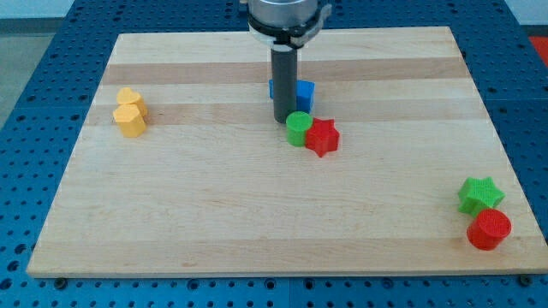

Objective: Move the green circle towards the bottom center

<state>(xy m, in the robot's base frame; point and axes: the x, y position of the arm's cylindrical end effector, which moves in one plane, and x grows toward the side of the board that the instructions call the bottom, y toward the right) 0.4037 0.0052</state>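
The green circle (298,128) sits a little above the board's middle, touching a red star (323,137) on its right. My tip (282,120) stands just up and left of the green circle, close to it or touching it. A blue block (303,91) lies right behind the rod, partly hidden by it.
A yellow block (131,121) and a second yellow block (129,98) touching it lie at the left. A green star (479,194) and a red circle (489,229) sit together at the bottom right, near the wooden board's (214,214) edge.
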